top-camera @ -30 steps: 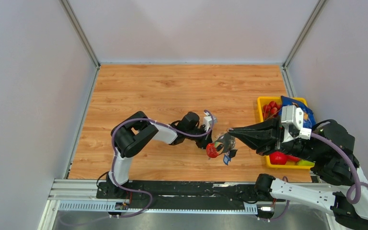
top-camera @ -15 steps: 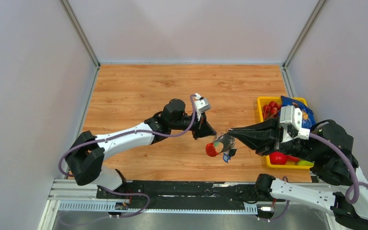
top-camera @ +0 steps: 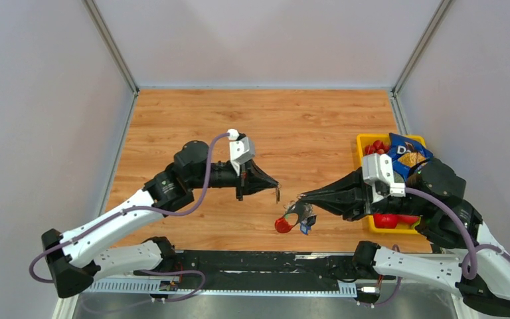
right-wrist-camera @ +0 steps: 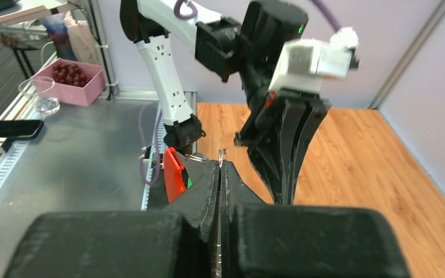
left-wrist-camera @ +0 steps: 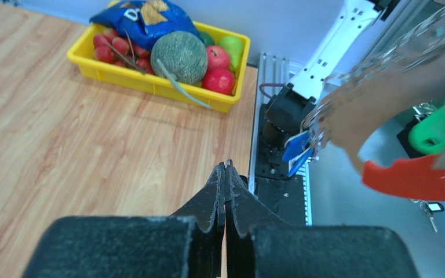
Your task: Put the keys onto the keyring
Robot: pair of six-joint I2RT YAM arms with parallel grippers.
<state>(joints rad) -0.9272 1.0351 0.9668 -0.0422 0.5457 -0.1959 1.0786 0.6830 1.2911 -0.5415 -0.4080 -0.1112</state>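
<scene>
My left gripper is shut in mid-air over the wooden table. A thin sliver of metal hangs below its tip; it looks like the key, on a small ring. A short gap to the right, my right gripper is shut on the keyring. The ring's red tag and blue piece dangle below it. In the left wrist view the bunch hangs blurred at the right, showing the red tag. The right wrist view has the red tag left of the shut jaws.
A yellow tray of fruit with a blue chips bag stands at the table's right edge, under my right arm. In the left wrist view a melon lies in it. The metal rail runs along the near edge.
My left arm has risen well up from the table and moved slightly to the left. The right gripper has shifted slightly left and down with the bunch.
</scene>
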